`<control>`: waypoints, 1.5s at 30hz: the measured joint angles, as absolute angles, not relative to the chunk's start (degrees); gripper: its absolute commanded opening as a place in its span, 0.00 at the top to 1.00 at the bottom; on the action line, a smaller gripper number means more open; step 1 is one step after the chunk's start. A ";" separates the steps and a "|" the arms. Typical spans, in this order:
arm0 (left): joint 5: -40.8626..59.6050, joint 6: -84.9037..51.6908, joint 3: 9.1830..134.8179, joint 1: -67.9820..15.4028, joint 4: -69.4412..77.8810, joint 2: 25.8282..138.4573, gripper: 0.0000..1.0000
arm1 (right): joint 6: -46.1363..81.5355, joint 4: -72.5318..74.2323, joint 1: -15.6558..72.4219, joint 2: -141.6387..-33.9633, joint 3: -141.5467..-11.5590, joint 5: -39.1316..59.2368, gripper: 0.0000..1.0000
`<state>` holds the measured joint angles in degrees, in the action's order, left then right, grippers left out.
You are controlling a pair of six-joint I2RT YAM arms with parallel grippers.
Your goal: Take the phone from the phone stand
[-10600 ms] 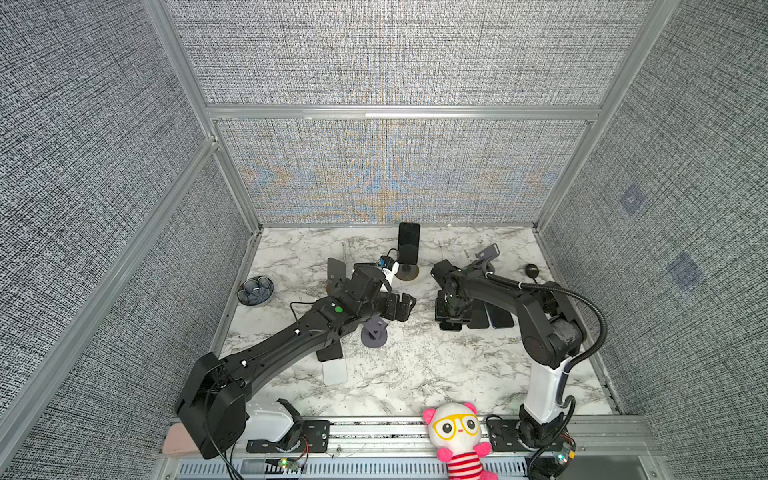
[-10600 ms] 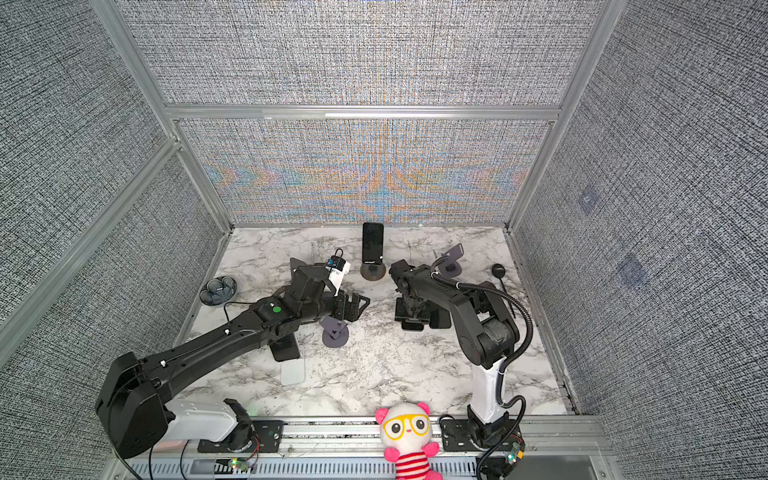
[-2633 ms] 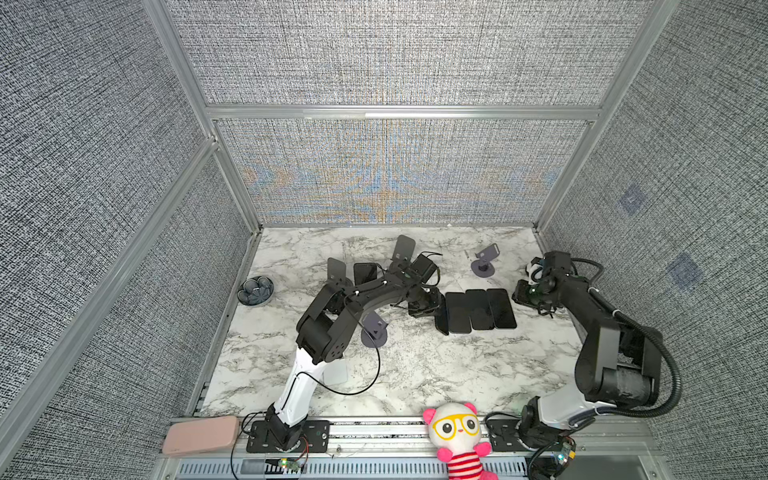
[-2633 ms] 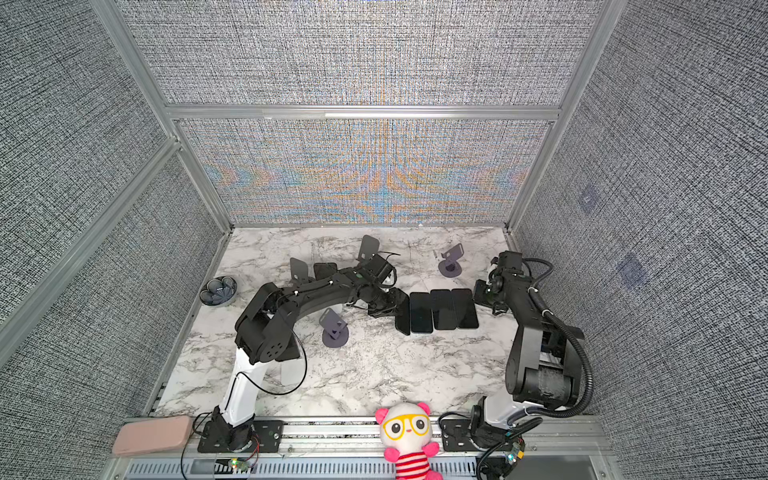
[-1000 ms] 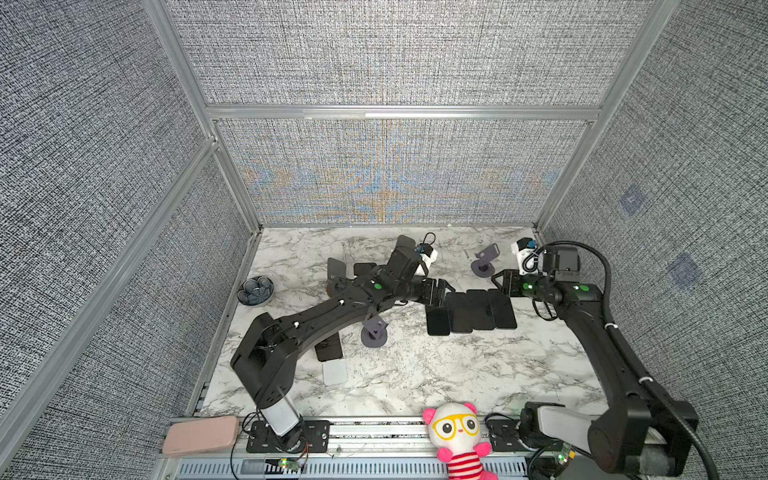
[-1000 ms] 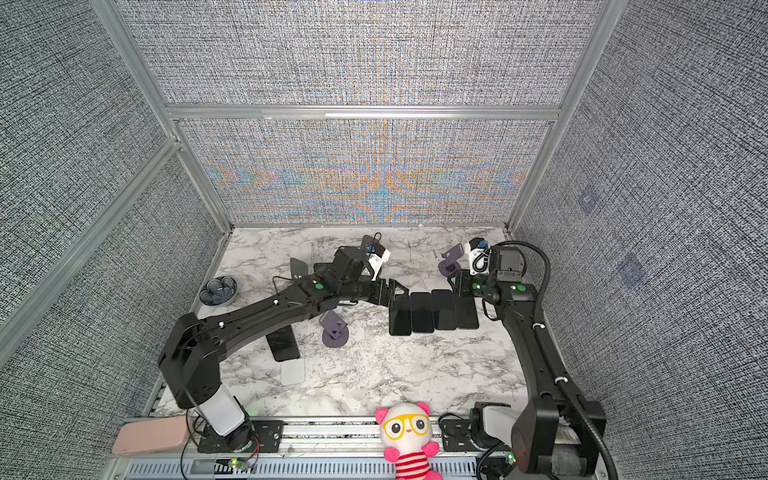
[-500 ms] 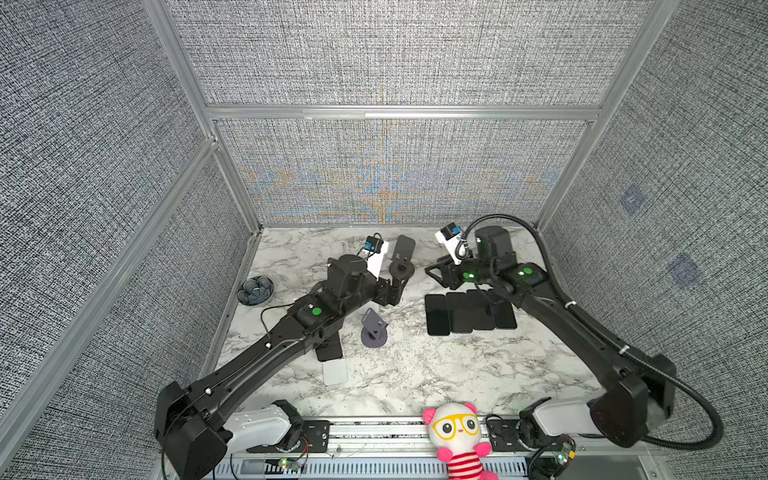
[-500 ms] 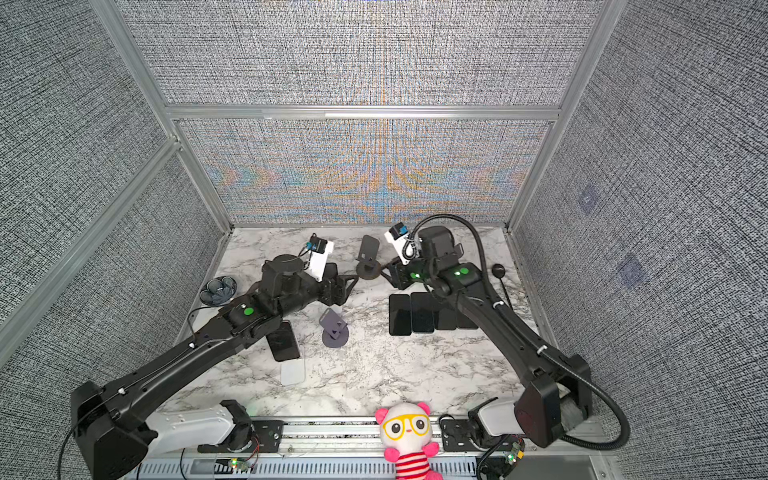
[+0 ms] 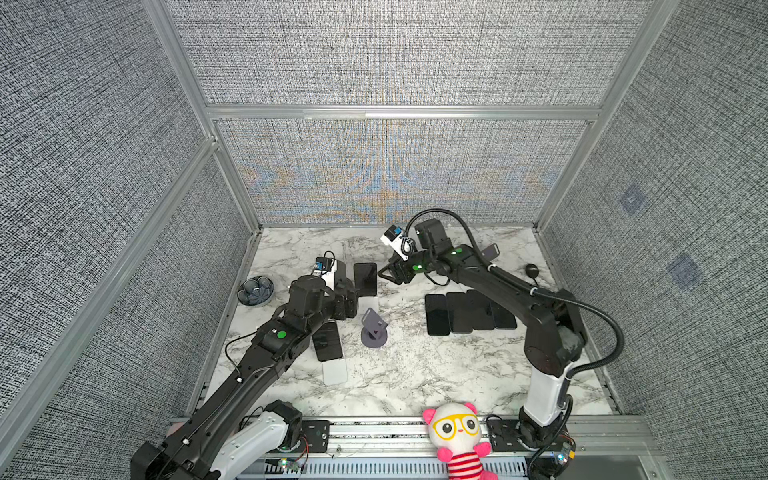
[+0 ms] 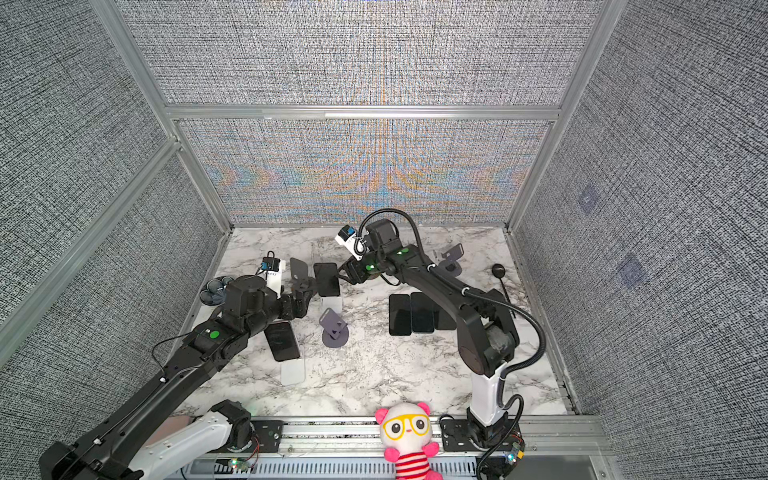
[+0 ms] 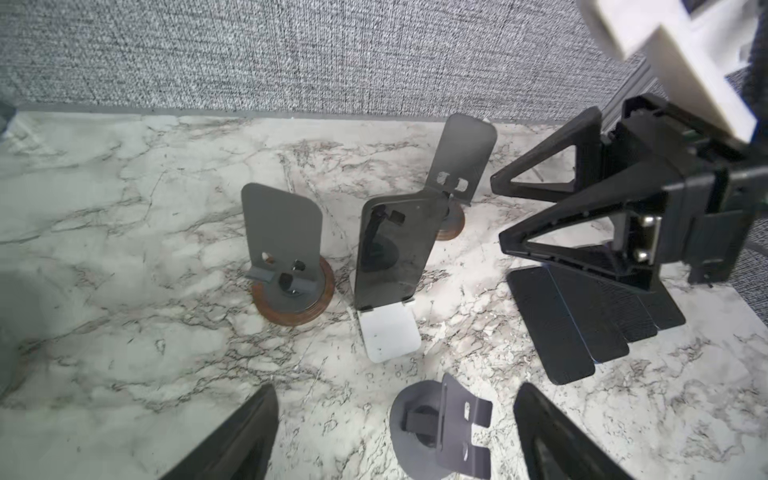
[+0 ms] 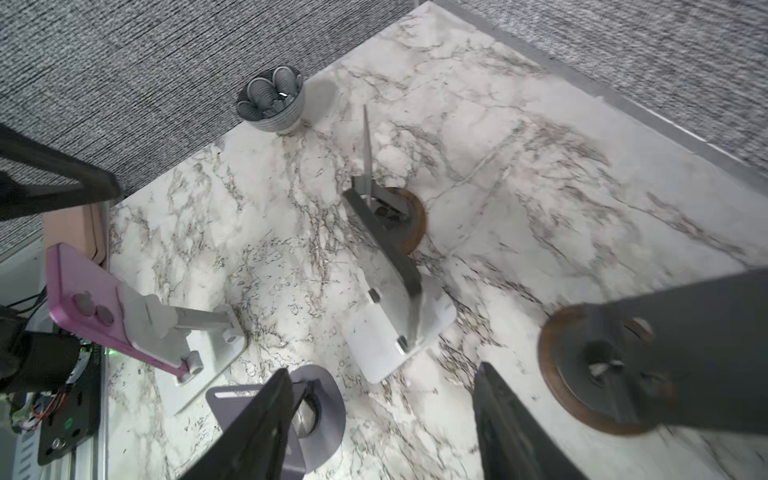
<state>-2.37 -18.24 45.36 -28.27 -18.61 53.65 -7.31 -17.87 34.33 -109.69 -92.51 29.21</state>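
Note:
A dark phone (image 9: 365,279) (image 10: 326,279) (image 11: 395,249) leans upright on a white phone stand (image 9: 371,300) (image 10: 331,303) (image 11: 390,332) (image 12: 395,332) near the middle of the marble table. In the right wrist view the phone (image 12: 386,245) shows edge-on. My left gripper (image 9: 352,297) (image 10: 305,297) (image 11: 395,432) is open just left of it and holds nothing. My right gripper (image 9: 384,274) (image 10: 347,274) (image 11: 496,212) (image 12: 382,415) is open close to the phone's right side, with a gap to it.
A grey-purple stand (image 9: 374,330) (image 11: 440,432) sits in front of the phone. Two dark stands on brown discs (image 11: 286,249) (image 11: 461,158) flank it. Several black phones (image 9: 465,311) lie flat at right. Another phone on a silver stand (image 9: 327,340) (image 12: 95,307) and a bowl (image 9: 255,291) are at left.
My right gripper has swung left to the phone's right side and its jaws are about as open as before. The left arm has drawn back to the left, still open.

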 measured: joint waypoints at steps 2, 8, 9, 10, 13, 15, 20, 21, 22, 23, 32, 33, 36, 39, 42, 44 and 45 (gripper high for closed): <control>-1.65 -18.44 44.64 -27.16 -19.84 52.88 0.09 | -8.08 -17.10 34.33 -112.53 -94.35 30.28 0.37; -0.03 -19.09 42.74 -25.61 -20.49 51.18 0.09 | -8.27 -13.67 34.20 -117.30 -97.32 33.17 0.39; -0.01 -19.11 42.59 -25.45 -20.43 51.20 0.09 | -8.23 -13.32 34.20 -117.86 -97.71 33.69 0.39; 0.14 -19.11 42.41 -25.32 -20.38 51.24 0.09 | -8.19 -12.80 34.24 -118.50 -98.08 34.41 0.40; 0.60 -19.11 42.24 -25.23 -20.18 51.53 0.09 | -7.73 -11.81 34.20 -119.83 -98.63 36.71 0.46; 1.30 -19.11 42.22 -25.23 -20.08 51.66 0.09 | -7.57 -11.55 34.20 -120.38 -98.89 37.91 0.51; 1.65 -19.14 41.78 -25.04 -19.29 52.21 0.09 | -7.42 -10.90 33.93 -120.64 -98.91 39.86 0.73; 1.65 -19.11 41.71 -25.04 -19.31 52.31 0.10 | -7.40 -10.85 33.80 -120.68 -98.89 39.94 0.81; 1.67 -19.11 41.65 -25.04 -19.29 52.45 0.11 | -7.35 -10.72 33.69 -120.77 -98.89 40.25 0.87; 1.67 -19.11 41.65 -25.04 -19.27 52.56 0.11 | -7.25 -10.48 33.54 -120.86 -98.87 40.51 0.89; 1.61 -19.14 41.74 -24.99 -18.94 53.08 0.11 | -6.68 -9.02 32.56 -120.14 -97.91 41.15 1.00; 1.58 -19.14 41.78 -24.99 -18.92 53.15 0.11 | -6.52 -9.63 32.40 -119.42 -97.62 41.17 1.00; 1.72 -19.07 42.35 -24.99 -18.92 53.36 0.10 | -6.52 -11.05 31.81 -116.03 -97.08 41.50 1.00; 3.38 -18.39 43.33 -24.99 -18.37 53.84 0.10 | -6.55 -12.88 30.68 -111.90 -97.12 41.69 1.00; 6.66 -17.32 44.38 -24.99 -16.93 54.94 0.11 | -6.52 -16.78 28.73 -108.31 -97.58 42.78 1.00; 10.15 -16.25 44.99 -24.99 -15.88 55.90 0.15 | -6.52 -20.49 26.39 -106.24 -97.84 44.62 1.00; 11.66 -15.75 45.25 -24.99 -15.44 56.40 0.18 | -6.57 -22.22 25.34 -105.51 -97.93 45.63 1.00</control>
<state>11.66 -15.75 45.25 -24.99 -15.44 56.40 -6.57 -22.22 25.34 -105.51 -97.93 45.63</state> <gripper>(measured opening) 0.869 0.053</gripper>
